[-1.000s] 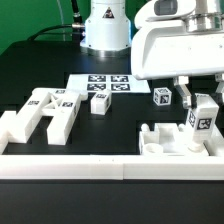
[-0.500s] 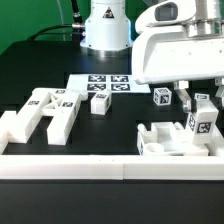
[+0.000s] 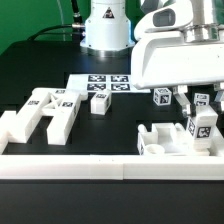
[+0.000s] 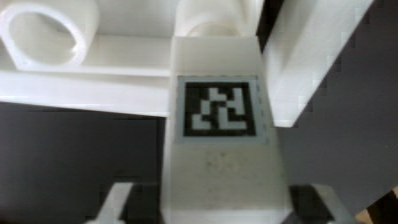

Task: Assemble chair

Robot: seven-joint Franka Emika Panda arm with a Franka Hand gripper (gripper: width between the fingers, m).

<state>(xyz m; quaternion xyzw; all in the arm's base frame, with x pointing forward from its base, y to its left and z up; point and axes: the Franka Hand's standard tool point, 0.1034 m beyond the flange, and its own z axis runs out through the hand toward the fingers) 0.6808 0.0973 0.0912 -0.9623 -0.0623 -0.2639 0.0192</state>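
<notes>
off the marker board's (image 3: 105,83) exterior-view right, the gripper (image 3: 199,110) is clamped on an upright, matte-white chair piece (image 3: 201,128) bearing a square tag, its fingers half hidden under the arm's housing (image 3: 175,50). whether the piece's foot touches the chunky holed block (image 3: 165,140) below is unclear. blocky tagged pieces (image 3: 45,110) lie off the board's exterior-view left.

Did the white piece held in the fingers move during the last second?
Yes. Against the small tagged block, the held chair piece has shifted slightly down.
</notes>
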